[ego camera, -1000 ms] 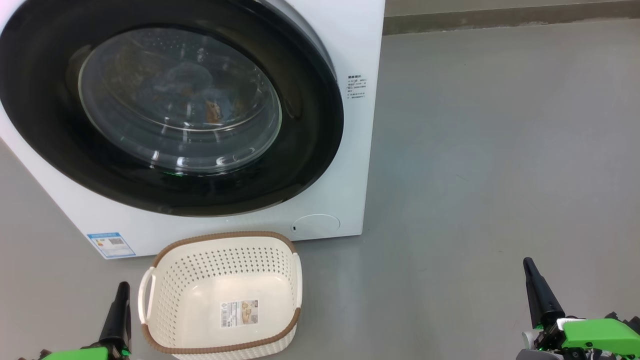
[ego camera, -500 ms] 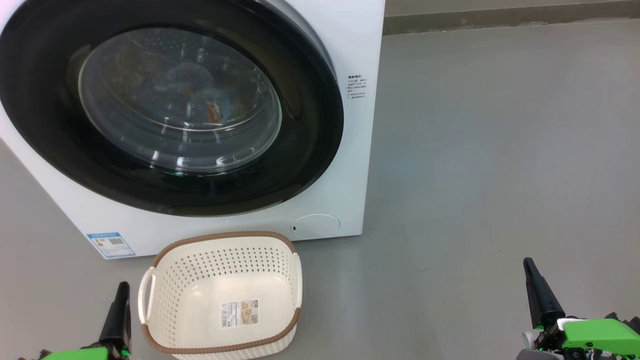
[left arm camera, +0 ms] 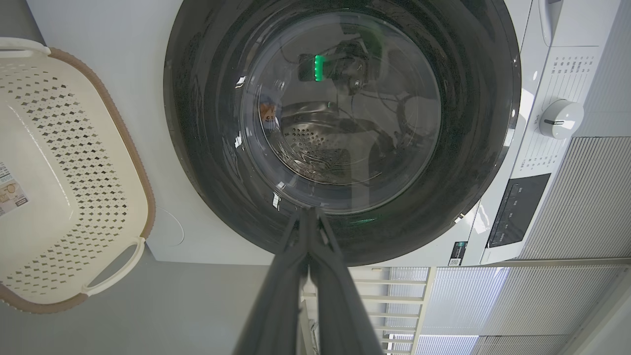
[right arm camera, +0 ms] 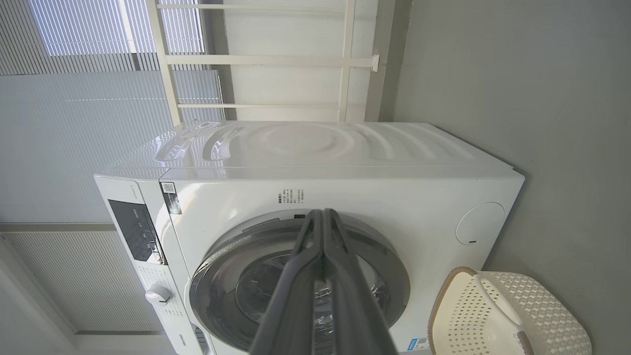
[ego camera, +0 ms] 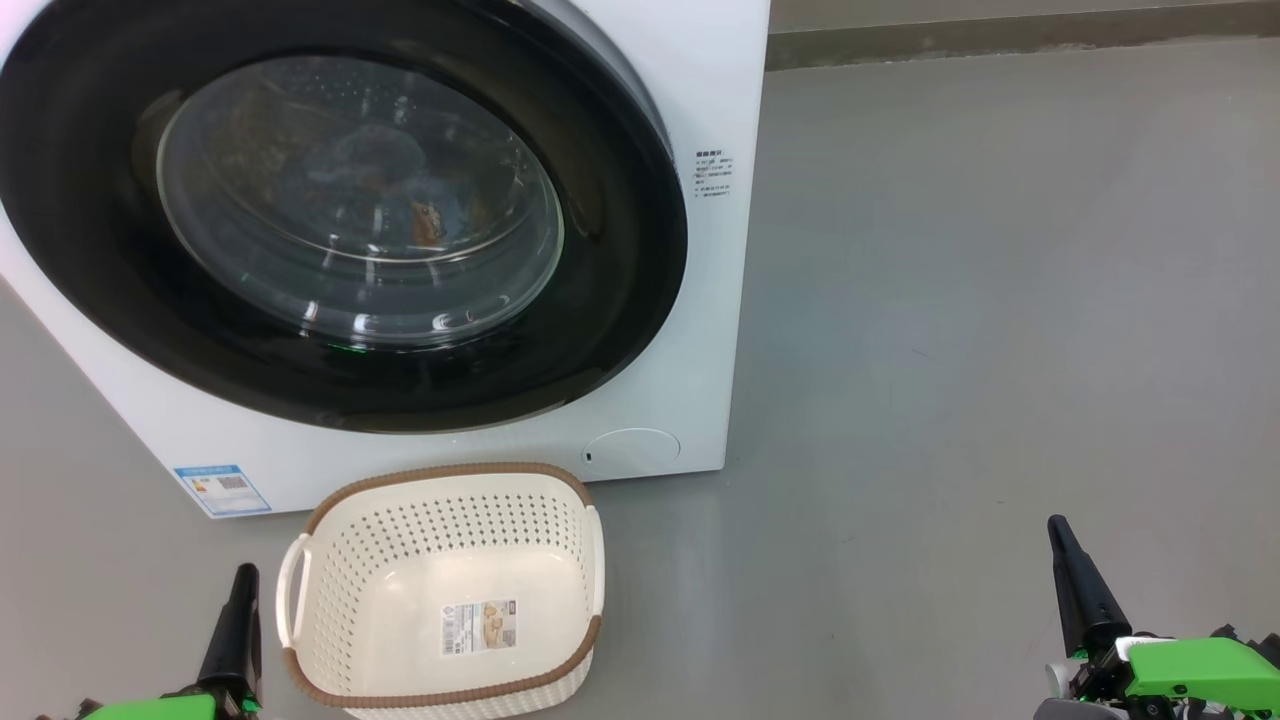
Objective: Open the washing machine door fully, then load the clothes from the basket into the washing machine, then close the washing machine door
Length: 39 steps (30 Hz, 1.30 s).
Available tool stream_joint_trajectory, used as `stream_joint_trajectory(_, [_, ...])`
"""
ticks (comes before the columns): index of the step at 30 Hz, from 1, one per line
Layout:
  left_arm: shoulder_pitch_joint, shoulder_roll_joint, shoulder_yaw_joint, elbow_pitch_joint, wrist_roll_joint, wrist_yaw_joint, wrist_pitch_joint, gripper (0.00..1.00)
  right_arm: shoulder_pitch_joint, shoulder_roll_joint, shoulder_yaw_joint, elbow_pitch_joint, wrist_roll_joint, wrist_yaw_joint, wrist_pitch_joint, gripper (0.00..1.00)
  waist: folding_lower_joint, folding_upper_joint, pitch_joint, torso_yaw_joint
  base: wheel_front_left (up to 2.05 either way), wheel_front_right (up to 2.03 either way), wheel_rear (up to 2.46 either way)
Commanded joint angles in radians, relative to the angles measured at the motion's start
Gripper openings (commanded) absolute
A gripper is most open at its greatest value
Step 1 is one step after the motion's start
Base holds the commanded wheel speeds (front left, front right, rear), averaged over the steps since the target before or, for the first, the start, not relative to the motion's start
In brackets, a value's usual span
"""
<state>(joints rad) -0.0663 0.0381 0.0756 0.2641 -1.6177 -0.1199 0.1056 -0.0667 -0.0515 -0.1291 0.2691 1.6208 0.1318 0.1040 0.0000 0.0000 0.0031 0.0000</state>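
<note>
Glossy black ring and clear glass on the washing machine door [ego camera: 340, 210]; perforated matt plastic basket [ego camera: 440, 590].

No wording is legible. In the head view, the big white boxy washing machine [ego camera: 720, 80] carries a blue label [ego camera: 222, 489] at lower left and small dark print [ego camera: 713, 176] right of centre. The cream perforated plastic basket [ego camera: 440, 520] at the bottom has a product sticker [ego camera: 480, 627]. All are too small to read.
</note>
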Motion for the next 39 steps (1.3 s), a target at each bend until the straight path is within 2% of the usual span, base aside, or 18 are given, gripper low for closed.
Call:
stream_joint_trajectory(1, [-0.041, 0.015, 0.035, -0.019, 0.007, -0.011, 0.005, 0.0, -0.041, -0.004, 0.021, -0.025, -0.007, -0.001, 0.004, 0.0, 0.0, 0.0, 0.0, 0.0, 0.0, 0.0, 0.0])
stream_joint_trajectory(39, [-0.042, 0.014, 0.037, -0.019, 0.008, -0.011, 0.007, 0.0, -0.041, -0.001, 0.018, -0.025, -0.01, -0.001, 0.007, 0.0, 0.0, 0.0, 0.0, 0.0, 0.0, 0.0, 0.0])
